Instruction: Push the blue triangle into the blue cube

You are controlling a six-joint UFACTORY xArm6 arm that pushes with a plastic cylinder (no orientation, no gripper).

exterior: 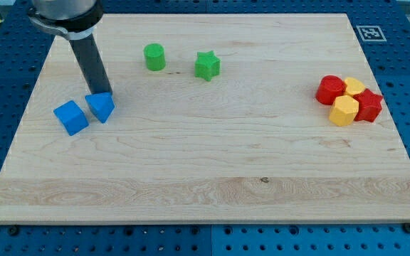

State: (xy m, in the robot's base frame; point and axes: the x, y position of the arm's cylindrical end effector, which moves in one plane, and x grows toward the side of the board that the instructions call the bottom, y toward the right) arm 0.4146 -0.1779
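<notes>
Two small blue plastic blocks sit near the wooden board's (191, 171) left edge, the blue triangle (100, 107) just beside the blue cube (70, 116), contact hard to call; my tip (107, 93) is a bare dark rod holding nothing, at the triangle's upper-right corner. Risk, I'd judge: an off-centre push spins the triangle past the cube toward the left edge. The tip's very end is hard to separate from the triangle, the rod's top is cut off, and the clustered red and yellow blocks (349, 99) overlap near the right edge.
</notes>
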